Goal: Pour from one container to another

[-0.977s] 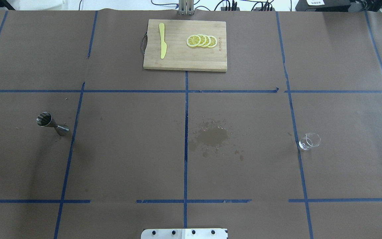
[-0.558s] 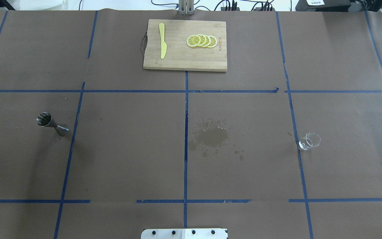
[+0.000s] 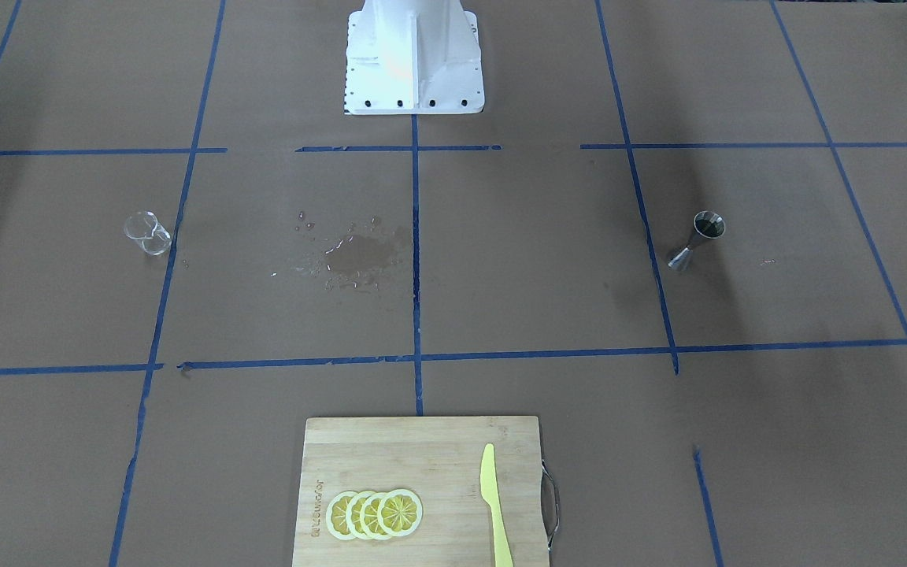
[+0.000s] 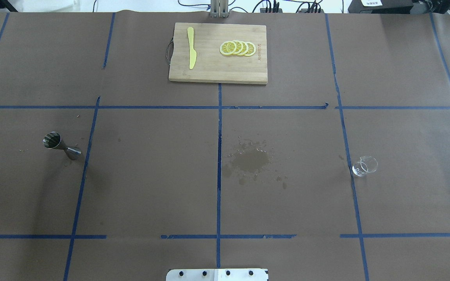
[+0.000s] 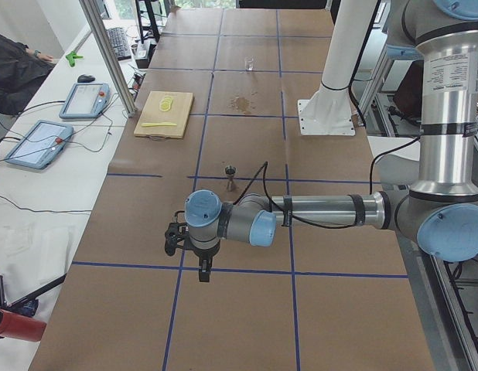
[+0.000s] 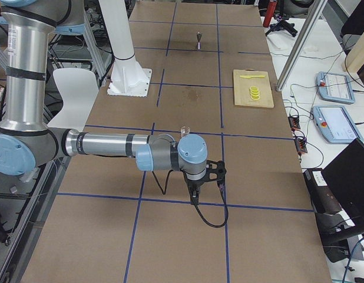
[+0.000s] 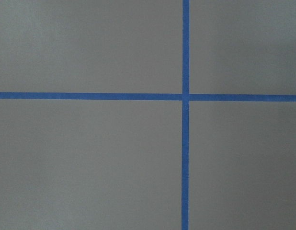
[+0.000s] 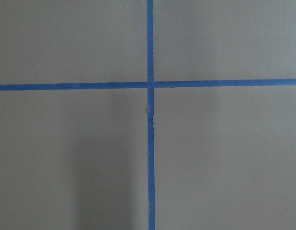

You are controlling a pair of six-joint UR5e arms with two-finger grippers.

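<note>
Glass beaker (image 4: 365, 166) upright at 3 o'clock on the desk, steel jigger (image 4: 61, 145) at 9. Beaker nearer right end effector (image 6: 195, 197), toward its 12 o'clock in exterior right view. Cannot tell finger spacing there, left end effector (image 5: 200, 267) likewise.

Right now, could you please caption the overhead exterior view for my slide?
Steel hourglass jigger left, small clear glass beaker right, wet stain between, bamboo cutting board with lemon slices beyond.

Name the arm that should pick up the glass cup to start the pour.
Right, probably. The glass cup stands on the robot's right side, near the right gripper; the jigger stands across the table, on the left arm's side.
</note>
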